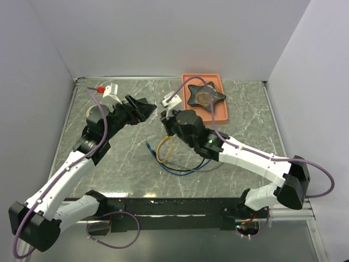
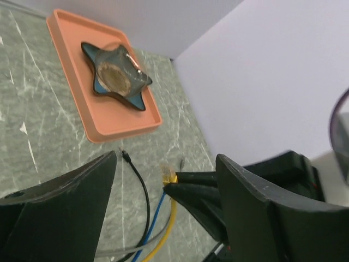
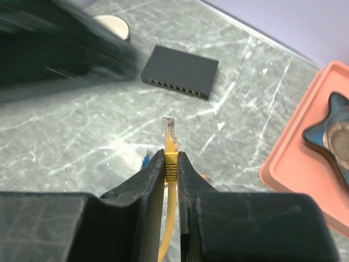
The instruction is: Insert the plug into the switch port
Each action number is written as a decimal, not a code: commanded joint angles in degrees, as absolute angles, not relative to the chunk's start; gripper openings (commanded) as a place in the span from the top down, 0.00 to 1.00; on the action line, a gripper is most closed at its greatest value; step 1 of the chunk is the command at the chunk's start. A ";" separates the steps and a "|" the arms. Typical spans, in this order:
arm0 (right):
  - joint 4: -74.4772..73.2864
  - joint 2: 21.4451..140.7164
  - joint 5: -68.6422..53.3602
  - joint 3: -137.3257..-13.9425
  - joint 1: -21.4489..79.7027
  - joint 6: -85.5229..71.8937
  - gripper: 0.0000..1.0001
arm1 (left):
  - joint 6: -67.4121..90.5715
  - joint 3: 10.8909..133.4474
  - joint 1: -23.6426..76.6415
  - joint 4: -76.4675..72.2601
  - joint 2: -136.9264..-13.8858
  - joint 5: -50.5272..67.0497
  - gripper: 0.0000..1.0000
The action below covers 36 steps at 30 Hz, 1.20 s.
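Observation:
My right gripper (image 3: pixel 170 155) is shut on the yellow plug (image 3: pixel 170 134), whose clear tip sticks out ahead of the fingers and points at the flat black switch (image 3: pixel 181 70). The switch lies on the table a short way beyond, its row of ports (image 3: pixel 174 86) facing the plug. In the left wrist view the plug (image 2: pixel 169 176) shows between my left gripper's (image 2: pixel 166 158) open, empty fingers. In the top view the left gripper (image 1: pixel 146 107) hovers just left of the right gripper (image 1: pixel 164 116) and hides the switch.
An orange tray (image 1: pixel 203 78) at the back right holds a dark star-shaped object (image 1: pixel 205 96). The yellow cable loop (image 1: pixel 164 150) and blue, black and grey cables (image 1: pixel 177 171) lie mid-table. A white round disc (image 3: pixel 112 24) sits to the left of the switch.

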State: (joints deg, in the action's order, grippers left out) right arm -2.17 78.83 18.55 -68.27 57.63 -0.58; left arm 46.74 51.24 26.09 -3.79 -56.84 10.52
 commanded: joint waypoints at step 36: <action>20.65 66.80 -67.15 -54.58 30.67 -18.72 1.00 | 31.46 47.81 31.81 -26.63 -57.04 50.27 0.50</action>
State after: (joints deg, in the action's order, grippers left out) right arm 17.04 66.98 -68.36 -54.22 31.07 -17.21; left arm 34.65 43.99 30.50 -28.58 -55.66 51.09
